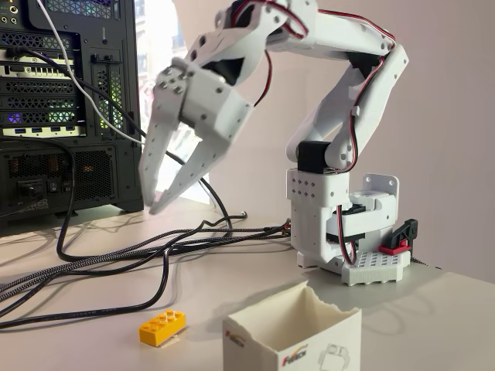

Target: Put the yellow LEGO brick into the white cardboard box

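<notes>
The white cardboard box (pixel 294 334) stands at the front of the counter (pixel 433 309), its torn, jagged rim open to the top and a red-and-black logo with a line drawing on the face toward the camera. From the fixed view only the upper part of its inner walls can be seen; the bottom is hidden, so what lies inside cannot be told.

The yellow LEGO brick (pixel 162 326) lies on the counter just left of the box, apart from it, studs up, resting on a small pale scrap.

Above and behind the brick, well up and to the left of the box, the gripper (pixel 151 193) hangs in the air with its fingers shut and nothing between them, tips pointing down toward the counter. The white arm arches back to its base (pixel 348 232), which stands behind the box and a little to its right.

A bundle of dark cables (pixel 116 259) runs across the counter behind the brick, between it and a black computer case (pixel 62 108) standing at the far left of the box.
</notes>
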Action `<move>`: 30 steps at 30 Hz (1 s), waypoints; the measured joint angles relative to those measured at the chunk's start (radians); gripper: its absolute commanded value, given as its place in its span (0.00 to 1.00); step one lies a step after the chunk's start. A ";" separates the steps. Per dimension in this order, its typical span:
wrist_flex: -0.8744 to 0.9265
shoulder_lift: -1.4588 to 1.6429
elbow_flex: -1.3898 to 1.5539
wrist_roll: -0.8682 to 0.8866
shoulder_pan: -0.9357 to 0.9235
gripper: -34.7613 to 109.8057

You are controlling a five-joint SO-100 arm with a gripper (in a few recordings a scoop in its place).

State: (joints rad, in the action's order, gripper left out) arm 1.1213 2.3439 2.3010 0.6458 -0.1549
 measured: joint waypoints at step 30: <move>-0.080 -0.446 -0.057 0.577 0.077 0.39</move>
State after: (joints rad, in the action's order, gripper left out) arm 1.0416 1.8975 2.2442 1.2226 -0.0782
